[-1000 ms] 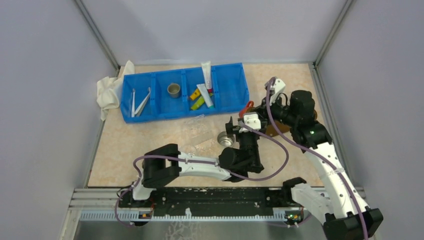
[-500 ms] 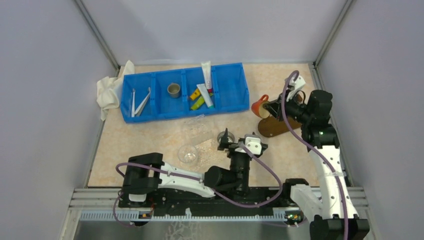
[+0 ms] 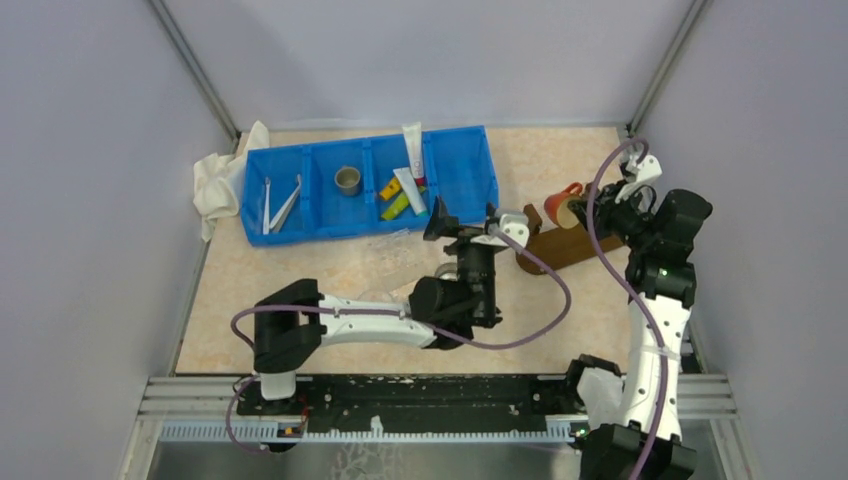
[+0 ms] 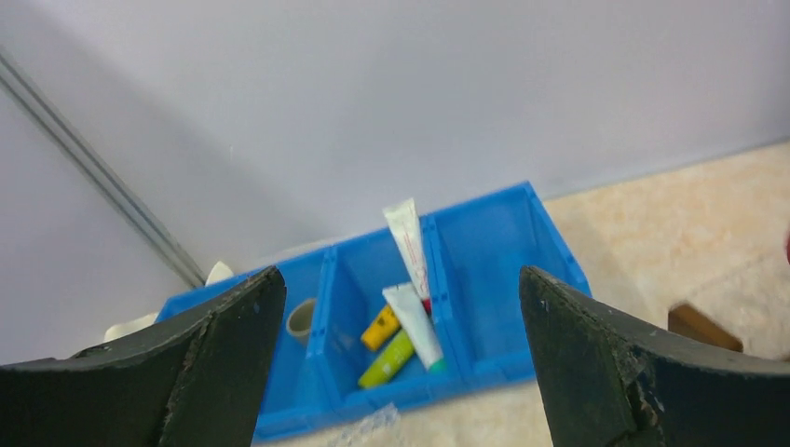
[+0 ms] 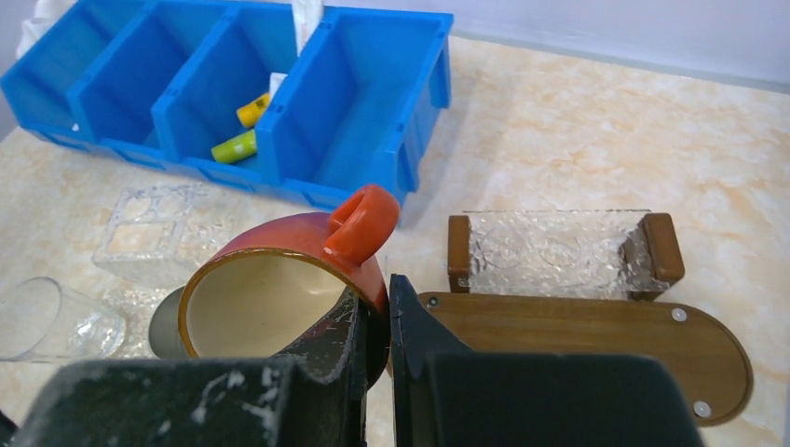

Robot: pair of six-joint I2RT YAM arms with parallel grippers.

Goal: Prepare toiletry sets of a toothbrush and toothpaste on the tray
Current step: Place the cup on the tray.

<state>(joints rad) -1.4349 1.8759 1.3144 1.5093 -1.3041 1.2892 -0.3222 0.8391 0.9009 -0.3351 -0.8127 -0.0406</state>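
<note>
Toothbrushes point(image 3: 275, 205) lie in the left compartment of the blue bin point(image 3: 465, 190). Toothpaste tubes point(image 3: 408, 188) lie in the third compartment: two white tubes point(image 4: 415, 321), a yellow one point(image 4: 382, 326) and a green one point(image 4: 389, 358). My left gripper point(image 3: 462, 222) is open and empty, held above the table just in front of the bin, facing the tubes point(image 4: 399, 279). My right gripper point(image 3: 580, 208) is shut on the wall of a red mug point(image 5: 279, 279), held tilted above the left end of the wooden tray point(image 5: 596, 340), which also shows in the top view point(image 3: 560, 248).
A clear holder with wooden ends point(image 5: 559, 251) stands just behind the tray. A clear plastic insert point(image 5: 149, 233), a glass cup point(image 5: 47, 317) and a metal cup point(image 5: 168, 321) sit on the table left of the mug. Another metal cup point(image 3: 348, 180) is in the bin. A white cloth point(image 3: 215, 185) lies beside the bin.
My left gripper has swung away from the table's near side and up toward the bin. My right gripper has carried the red mug to the right, over the tray's end.
</note>
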